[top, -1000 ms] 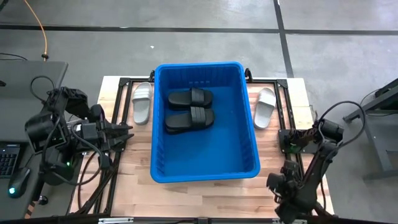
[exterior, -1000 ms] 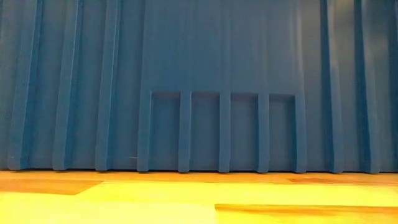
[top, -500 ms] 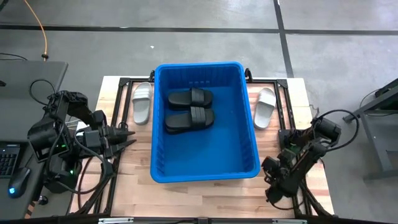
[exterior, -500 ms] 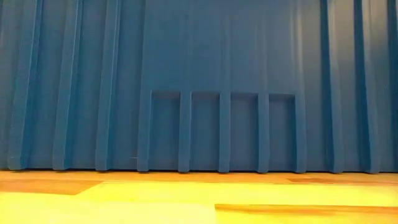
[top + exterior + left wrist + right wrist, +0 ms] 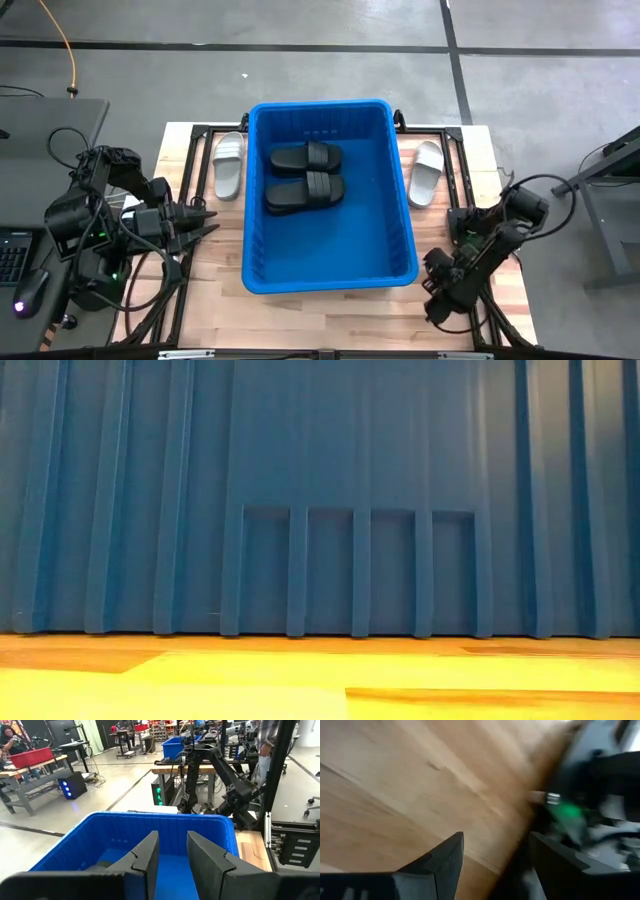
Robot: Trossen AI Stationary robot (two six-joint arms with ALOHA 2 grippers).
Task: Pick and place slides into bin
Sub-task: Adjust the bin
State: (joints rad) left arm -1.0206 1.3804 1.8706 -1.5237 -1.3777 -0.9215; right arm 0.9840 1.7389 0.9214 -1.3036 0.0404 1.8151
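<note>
Slides: two black ones [image 5: 305,175] already sit in the bin [image 5: 330,275]. Left of it lies a pale one [image 5: 228,165], left gripper [image 5: 205,222] empty, fingers parted. The other pale one [image 5: 427,172] lies on the bin's right; I'd worry the empty, parted right gripper [image 5: 437,313] clips the rim reaching.

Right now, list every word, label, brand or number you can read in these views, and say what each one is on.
None can be read.
Blue bin: plain walls, no label showing.
Black slides and grey-white slides: no brand legible.
Room behind the table in the left wrist view: any signs there are too small to read.
</note>
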